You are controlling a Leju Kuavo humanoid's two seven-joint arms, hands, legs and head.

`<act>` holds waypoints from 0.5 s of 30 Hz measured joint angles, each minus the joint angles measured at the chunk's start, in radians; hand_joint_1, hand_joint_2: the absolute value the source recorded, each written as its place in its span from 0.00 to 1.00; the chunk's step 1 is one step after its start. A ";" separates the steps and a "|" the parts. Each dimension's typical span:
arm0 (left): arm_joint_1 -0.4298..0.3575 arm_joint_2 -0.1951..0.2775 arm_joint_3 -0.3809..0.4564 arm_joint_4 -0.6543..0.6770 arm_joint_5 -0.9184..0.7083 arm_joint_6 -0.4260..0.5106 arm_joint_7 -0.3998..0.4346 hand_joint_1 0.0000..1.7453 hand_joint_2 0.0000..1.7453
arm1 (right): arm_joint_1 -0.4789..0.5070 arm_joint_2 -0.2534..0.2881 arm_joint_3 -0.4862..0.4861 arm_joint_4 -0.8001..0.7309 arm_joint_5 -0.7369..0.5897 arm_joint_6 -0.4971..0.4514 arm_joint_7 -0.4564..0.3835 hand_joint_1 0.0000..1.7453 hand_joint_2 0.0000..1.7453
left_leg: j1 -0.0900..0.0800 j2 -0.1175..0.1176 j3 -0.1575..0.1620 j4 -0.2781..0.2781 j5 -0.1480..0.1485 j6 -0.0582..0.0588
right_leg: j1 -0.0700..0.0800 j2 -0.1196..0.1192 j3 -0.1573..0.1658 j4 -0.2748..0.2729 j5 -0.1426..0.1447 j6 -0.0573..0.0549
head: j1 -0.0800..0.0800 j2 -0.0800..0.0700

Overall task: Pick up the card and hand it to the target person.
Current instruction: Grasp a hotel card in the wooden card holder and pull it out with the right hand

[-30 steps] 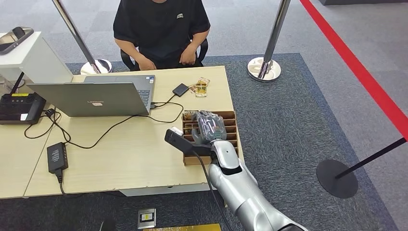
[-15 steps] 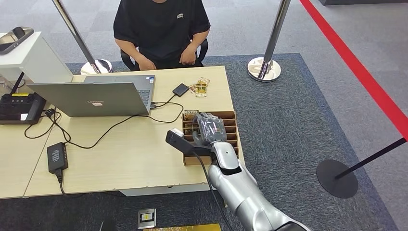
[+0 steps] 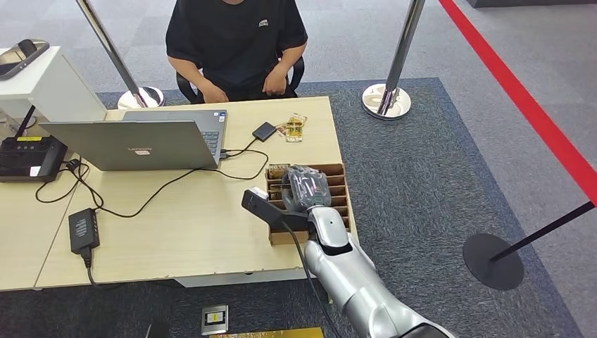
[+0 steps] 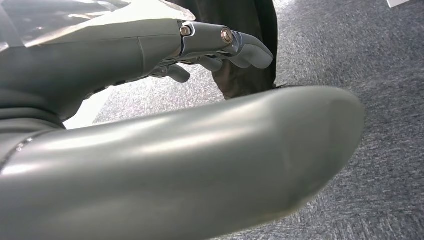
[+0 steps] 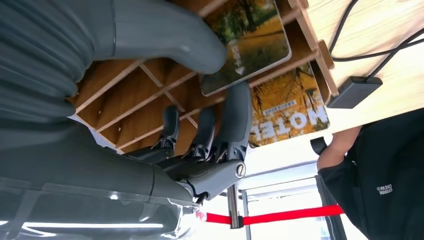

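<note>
My right hand (image 3: 304, 186) hovers over the wooden card box (image 3: 343, 213) at the table's right end. In the right wrist view my right hand (image 5: 165, 175) pinches a card (image 5: 250, 40) with an autumn-tree picture between the thumb and the fingers (image 5: 236, 112), over the box's slots. A second card (image 5: 287, 107) printed HOTEL stands in the slot beyond it. The person (image 3: 236, 42) in a black shirt sits at the far side of the table, hands by the edge. My left hand (image 4: 150, 50) hangs beside my body over the carpet, fingers loose, holding nothing.
A laptop (image 3: 134, 144) stands open left of the box, with cables and a power brick (image 3: 83, 229) across the table. Loose cards (image 3: 294, 128) and a small black device (image 3: 264, 131) lie near the person. Stanchion posts (image 3: 387, 98) stand on the carpet.
My right hand has sunk slightly toward the near side of the box and stays over its slots. The person and the table items have not moved.
</note>
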 joint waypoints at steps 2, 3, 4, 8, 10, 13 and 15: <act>0.000 0.000 0.000 0.000 0.000 0.000 0.000 0.00 0.00 | -0.001 0.000 0.000 0.001 -0.002 -0.002 -0.001 0.71 1.00 | 0.000 0.000 0.000 0.000 0.000 0.000 | 0.000 0.000 0.000 0.000 0.000 0.000 | 0.000 0.000; 0.000 0.000 0.000 0.000 0.000 0.000 0.000 0.00 0.00 | -0.002 0.000 0.000 0.001 -0.002 -0.003 -0.001 0.72 1.00 | 0.000 0.000 0.000 0.000 0.000 0.000 | 0.000 0.000 0.000 0.000 0.000 0.000 | 0.000 0.000; 0.000 0.000 0.000 0.000 0.001 0.000 0.000 0.00 0.00 | -0.002 0.001 0.000 0.002 -0.004 -0.004 -0.002 0.72 1.00 | 0.000 0.000 0.000 0.000 0.000 0.000 | 0.000 0.000 0.000 0.000 0.000 0.000 | 0.000 0.000; 0.001 0.000 0.000 0.000 0.001 0.000 0.000 0.00 0.00 | -0.003 0.003 0.000 0.007 -0.007 -0.007 -0.002 0.72 1.00 | 0.000 0.000 0.000 0.000 0.000 0.000 | 0.000 0.000 0.000 0.000 0.000 0.000 | 0.000 0.000; 0.002 0.000 0.000 0.000 0.001 0.000 0.000 0.00 0.00 | -0.003 0.003 0.000 0.010 -0.008 -0.008 -0.002 0.73 1.00 | 0.000 0.000 0.000 0.000 0.000 0.000 | 0.000 0.000 0.000 0.000 0.000 0.000 | 0.000 0.000; 0.002 0.000 0.000 0.000 0.001 0.000 0.000 0.00 0.00 | -0.003 0.003 0.000 0.011 -0.008 -0.008 -0.002 0.73 1.00 | 0.000 0.000 0.000 0.000 0.000 0.000 | 0.000 0.000 0.000 0.000 0.000 0.000 | 0.000 0.000; 0.002 0.000 0.000 0.000 0.002 0.000 0.000 0.00 0.00 | -0.003 0.003 0.000 0.011 -0.009 -0.009 -0.002 0.73 1.00 | 0.000 0.000 0.000 0.000 0.000 0.000 | 0.000 0.000 0.000 0.000 0.000 0.000 | 0.000 0.000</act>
